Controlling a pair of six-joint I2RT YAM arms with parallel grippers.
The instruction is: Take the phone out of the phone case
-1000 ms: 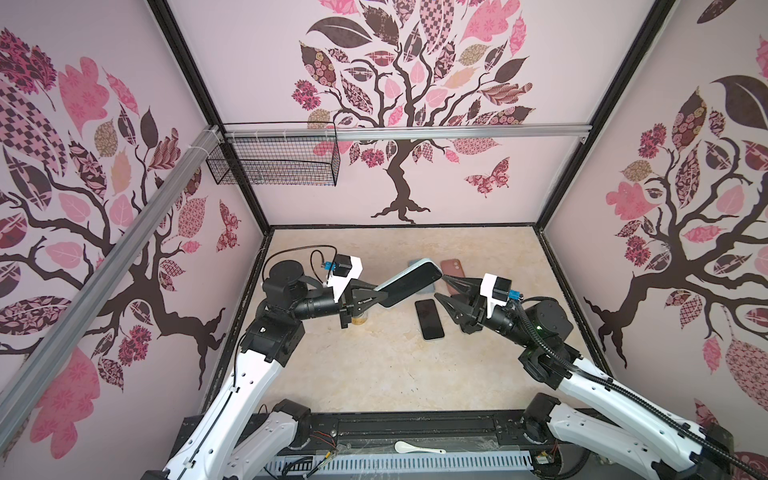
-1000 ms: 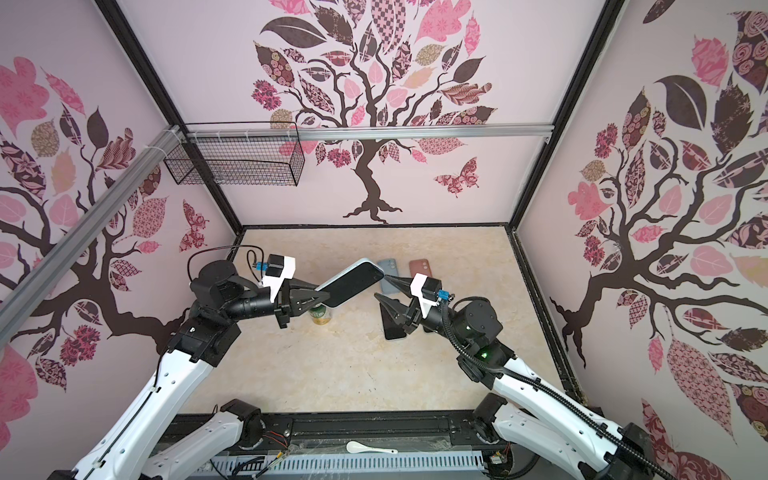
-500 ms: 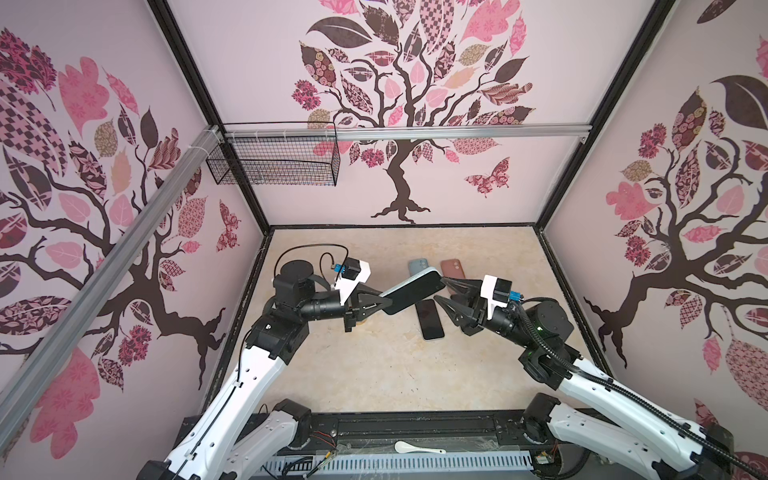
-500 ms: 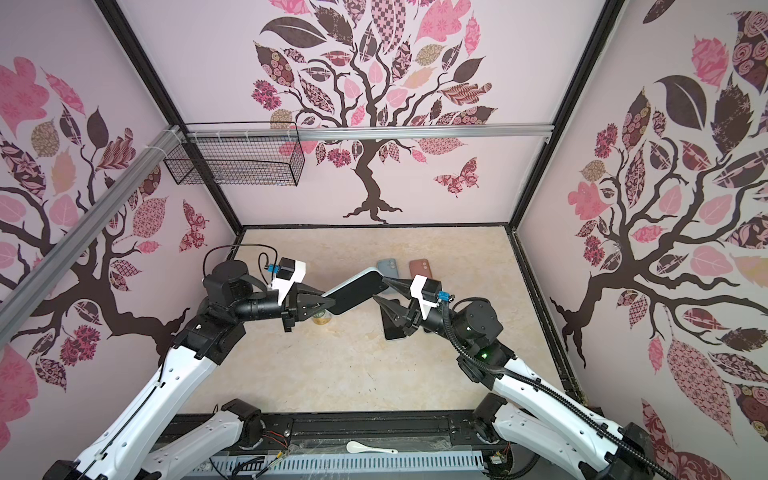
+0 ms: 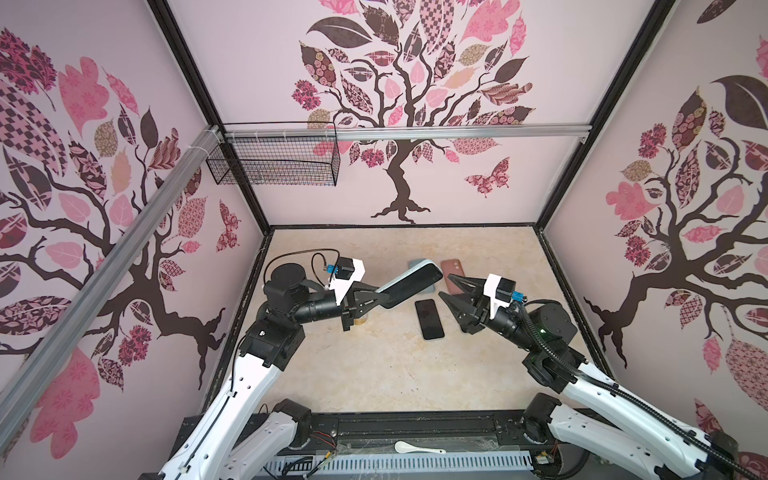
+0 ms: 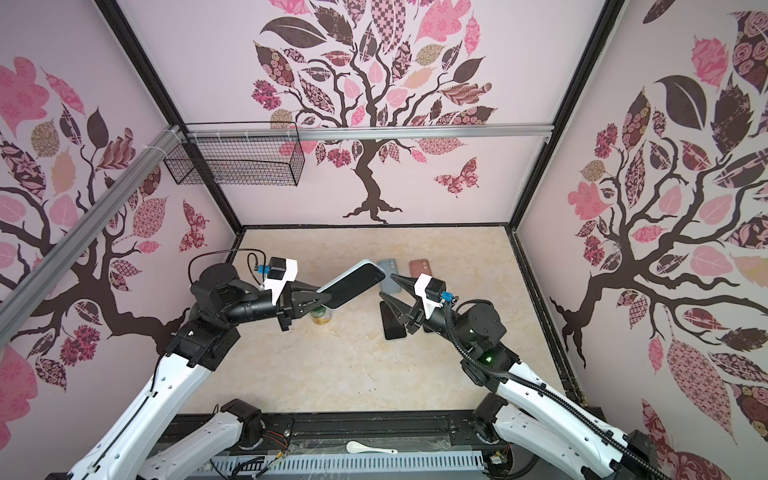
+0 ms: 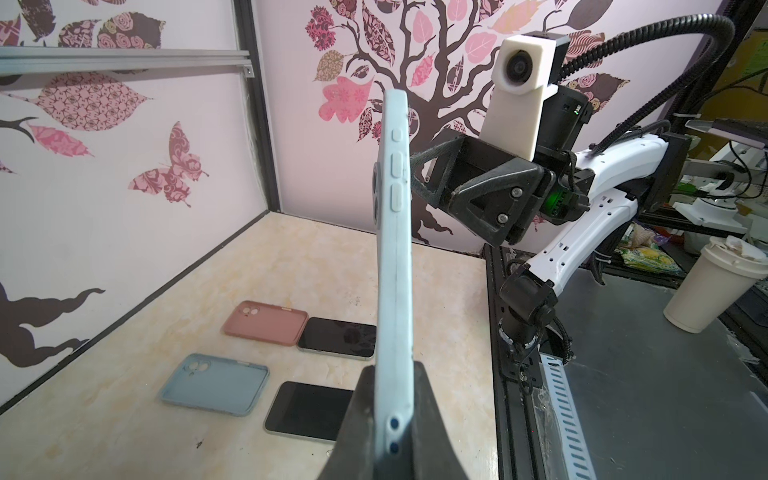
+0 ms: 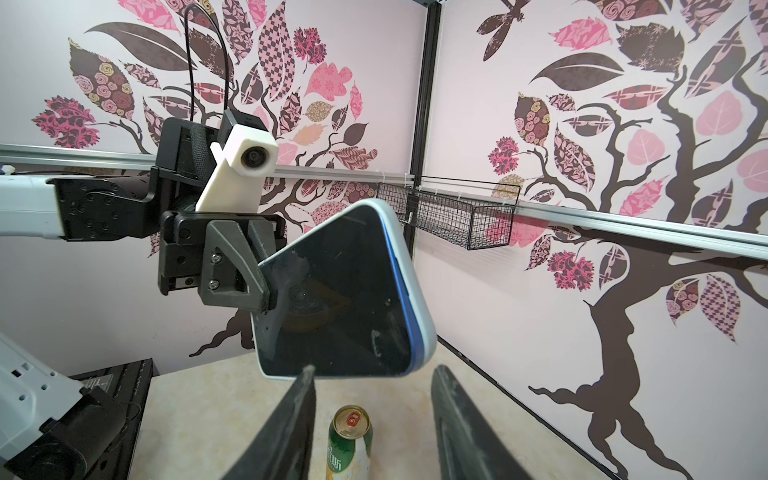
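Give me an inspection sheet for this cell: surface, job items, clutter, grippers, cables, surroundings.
Surface: beige marble-look tabletop, no spills seen.
Job's things: black phone in a light blue case, held off the table, not yet out of its case.
Clutter: second light blue case, pink case, two bare black phones, green drink can, white spoon on the front rail.
Grippers: left gripper fingers shut on the cased phone's end; right gripper open, empty, facing its free end.
Cables: thin black lead looped at the left wrist; black corrugated conduit along the right arm.
Surroundings: tree-decal walls, black wire basket.
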